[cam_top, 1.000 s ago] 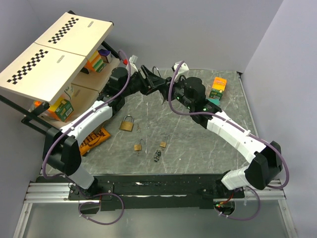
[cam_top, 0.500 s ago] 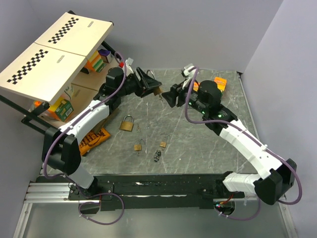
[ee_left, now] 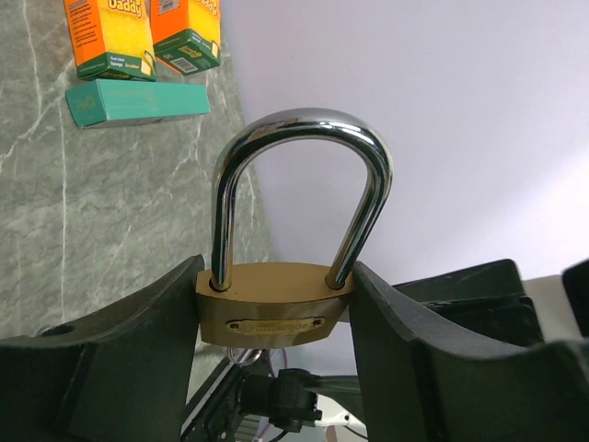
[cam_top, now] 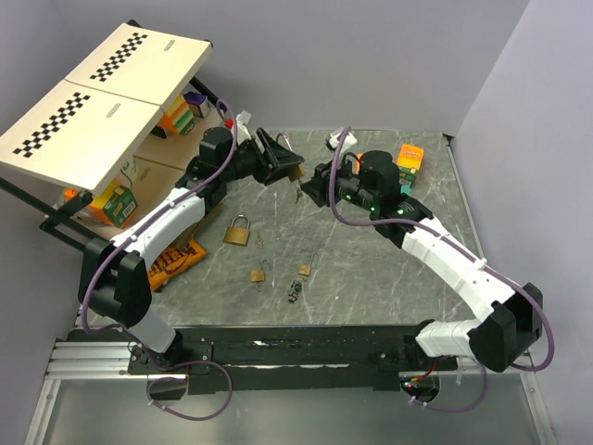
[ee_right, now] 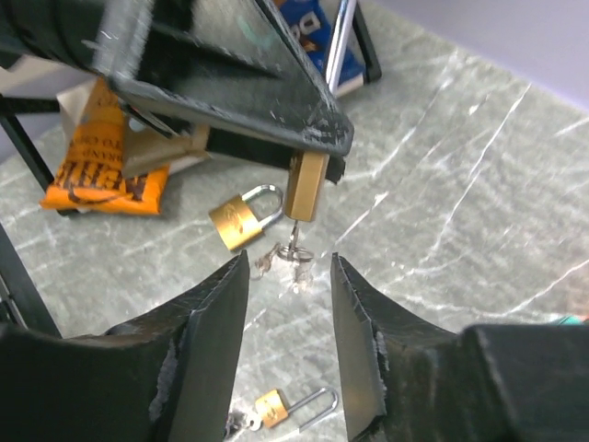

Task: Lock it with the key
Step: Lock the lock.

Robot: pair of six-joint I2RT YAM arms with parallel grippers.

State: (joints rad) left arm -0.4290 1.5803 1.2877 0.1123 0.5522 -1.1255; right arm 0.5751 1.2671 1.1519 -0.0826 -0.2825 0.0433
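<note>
Brass padlock [ee_left: 273, 296] fills the left wrist view, upright, its body pinched at both sides by the left claw [ee_left: 274, 318]. The steel shackle stands at twelve o'clock and looks seated at both ends. Boxes [ee_left: 110, 37] lie on the table far off at eleven o'clock.

From the right wrist view, the key [ee_right: 294, 238] sits in the underside of that held padlock and hangs at six o'clock from it, with its ring and other small keys dangling below. The right claw [ee_right: 288, 276] is spread, with nothing between its fingers. The key lines up with the gap, but I cannot tell whether it is already inside the tips. A spare padlock [ee_right: 241, 219] lies on the stone table [ee_right: 442, 184] at nine o'clock of the key.

Overhead, both claws meet in the air above the far half of the table, the right one at four o'clock of the held padlock.

The step in hand looks like reaching for the key. Next, the right claw would need to close squarely on the key's head, not the loose ring, and turn it while the left holds firm.
</note>
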